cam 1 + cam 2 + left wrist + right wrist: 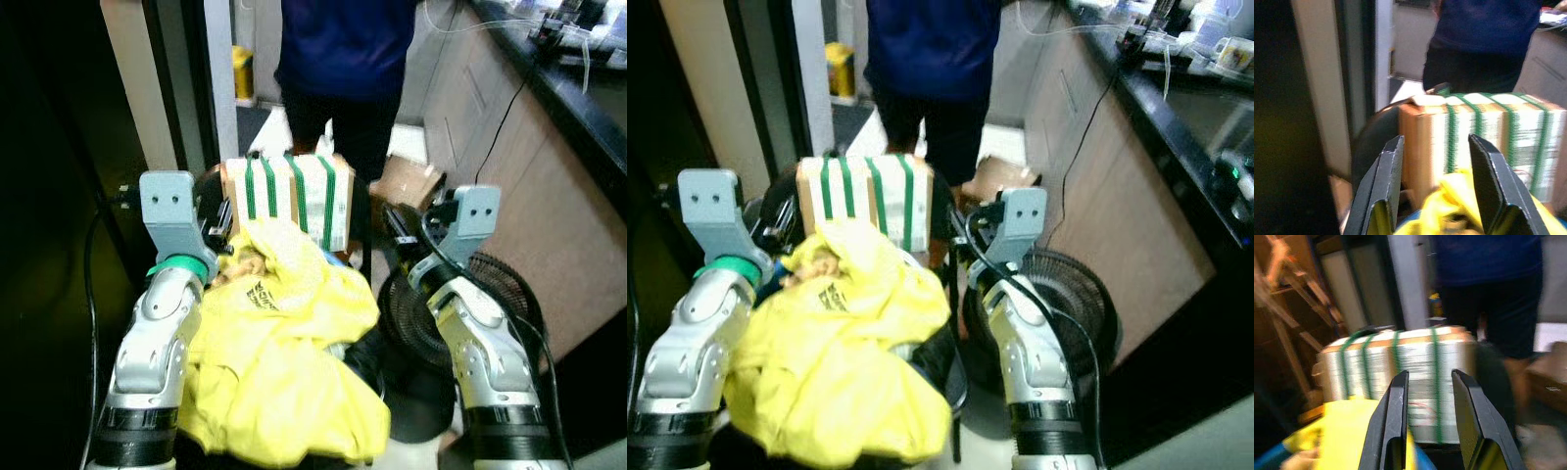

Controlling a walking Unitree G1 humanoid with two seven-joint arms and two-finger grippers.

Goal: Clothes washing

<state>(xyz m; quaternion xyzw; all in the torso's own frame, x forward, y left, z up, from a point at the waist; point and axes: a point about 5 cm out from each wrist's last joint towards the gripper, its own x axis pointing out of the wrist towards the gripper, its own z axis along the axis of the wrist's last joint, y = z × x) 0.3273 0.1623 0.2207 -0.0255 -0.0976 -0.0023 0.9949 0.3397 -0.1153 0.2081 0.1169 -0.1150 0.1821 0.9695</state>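
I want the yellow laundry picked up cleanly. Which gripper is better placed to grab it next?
Left, probably. The left gripper is open right over the yellow garment, whose bunched top lies beside that arm. The right gripper, also open, points mostly at the green-strapped box.

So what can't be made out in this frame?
- Print on the yellow garment: too small and blurred in the left eye view.
- What the garment lies on: covered by it.
- Lower part of the green-strapped box: hidden behind the garment.
- Person: cut off by the top edge.
- Both wrist views: motion-blurred.
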